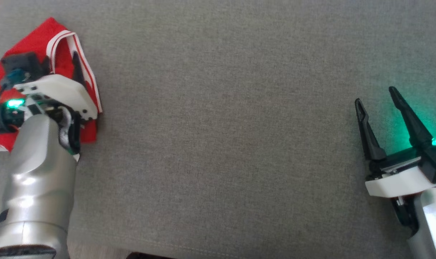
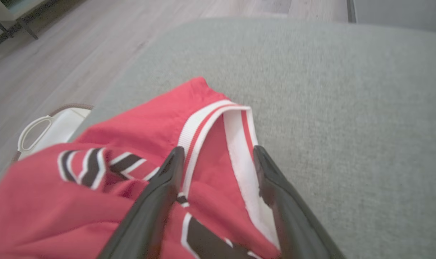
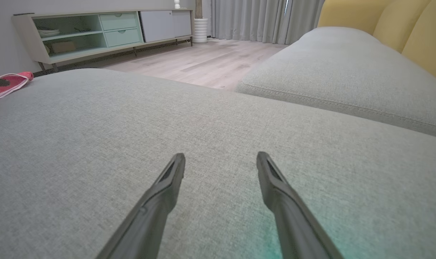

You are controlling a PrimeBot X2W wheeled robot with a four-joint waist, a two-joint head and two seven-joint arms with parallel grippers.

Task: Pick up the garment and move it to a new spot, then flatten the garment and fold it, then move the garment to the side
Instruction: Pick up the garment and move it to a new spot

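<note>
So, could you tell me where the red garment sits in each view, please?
Head view: the red garment is at the upper left corner.
Left wrist view: the red garment spreads across the lower left and middle.
Right wrist view: the red garment is small, at the far left edge.
Shared landmark: the grey cushion beneath it.

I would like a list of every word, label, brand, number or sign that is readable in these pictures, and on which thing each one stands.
No text can be read.
The red garment carries black-and-white markings, but they are folded and blurred; I cannot tell whether they are letters.
The grey cushion and the cabinet show no writing.
</note>
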